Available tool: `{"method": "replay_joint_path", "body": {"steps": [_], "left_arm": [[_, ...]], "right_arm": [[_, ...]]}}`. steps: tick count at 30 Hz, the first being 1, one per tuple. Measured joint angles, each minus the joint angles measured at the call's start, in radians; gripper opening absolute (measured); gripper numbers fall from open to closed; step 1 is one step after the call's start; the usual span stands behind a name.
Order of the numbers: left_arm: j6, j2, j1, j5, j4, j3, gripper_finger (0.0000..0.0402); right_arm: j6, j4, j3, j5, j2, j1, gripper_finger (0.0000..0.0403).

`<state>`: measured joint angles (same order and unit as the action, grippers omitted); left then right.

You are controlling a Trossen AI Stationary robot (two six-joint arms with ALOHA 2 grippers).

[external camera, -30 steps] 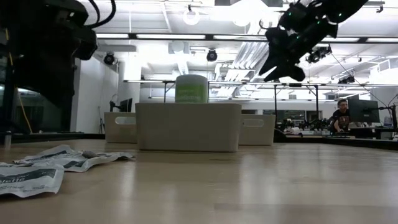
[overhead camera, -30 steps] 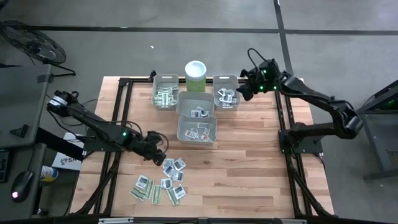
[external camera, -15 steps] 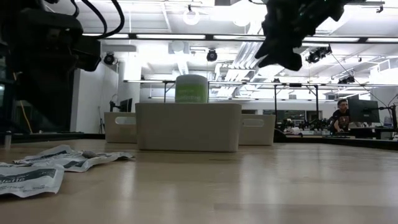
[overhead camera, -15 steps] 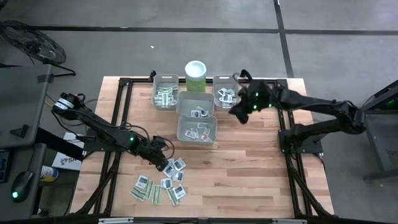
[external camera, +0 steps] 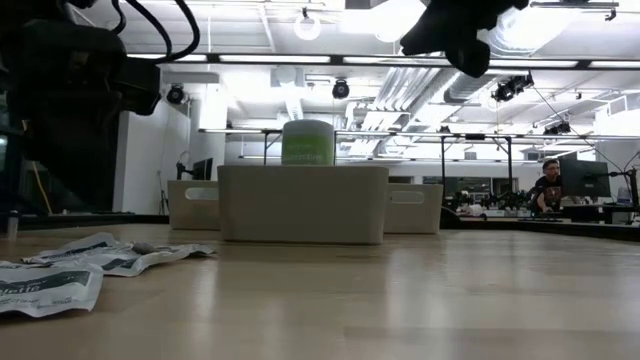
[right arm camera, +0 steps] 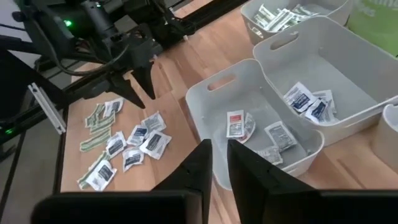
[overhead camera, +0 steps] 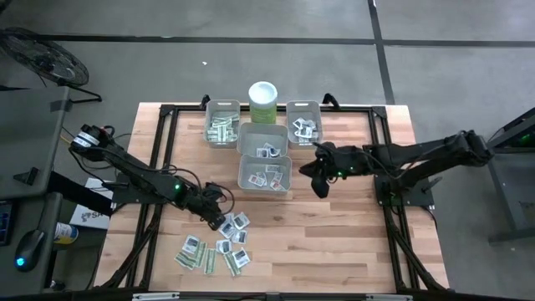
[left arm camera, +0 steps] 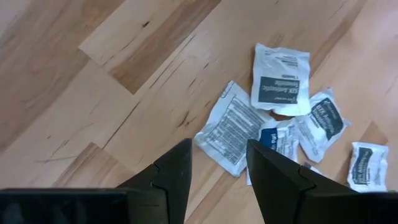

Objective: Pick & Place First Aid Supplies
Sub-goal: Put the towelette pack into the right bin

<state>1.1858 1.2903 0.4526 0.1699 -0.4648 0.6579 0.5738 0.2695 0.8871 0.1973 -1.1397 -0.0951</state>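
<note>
Wooden counter (overhead camera: 334,226): bins (overhead camera: 265,173) partly stocked; many packets (overhead camera: 219,245) remain lower left. My left fingers (left arm camera: 186,168) spread, empty; right fingers (right arm camera: 202,163) narrowly parted, empty.

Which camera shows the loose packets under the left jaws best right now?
Left wrist view: the packets lie on its right side, print visible. The high view shows the whole pile, small. The low view catches only crumpled edges; the right wrist sees them far off.

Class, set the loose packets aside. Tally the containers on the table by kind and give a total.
Grey bins: 4
Pale green canister with a white lid: 1
Total: 5
</note>
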Motion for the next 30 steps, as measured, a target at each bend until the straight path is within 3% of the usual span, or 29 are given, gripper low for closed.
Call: {"method": "replay_joint_path", "body": {"steps": [6, 23, 26, 30], "left_arm": [[-0.024, 0.020, 0.000, 0.005, -0.004, 0.000, 0.0151], [-0.056, 0.228, 0.000, -0.010, 0.072, 0.006, 0.0151], [-0.056, 0.254, 0.000, -0.003, 0.072, 0.006, 0.0138], [-0.048, 0.276, 0.007, 0.001, 0.082, 0.007, 0.0093]], "right_arm": [[0.032, 0.000, 0.000, 0.013, 0.000, -0.045, 0.0031], [0.055, -0.001, 0.000, 0.026, -0.001, -0.068, 0.0030], [0.056, -0.001, 0.000, 0.037, -0.001, -0.068, 0.0029], [0.058, -0.001, 0.000, 0.039, -0.001, -0.068, 0.0030]]}}
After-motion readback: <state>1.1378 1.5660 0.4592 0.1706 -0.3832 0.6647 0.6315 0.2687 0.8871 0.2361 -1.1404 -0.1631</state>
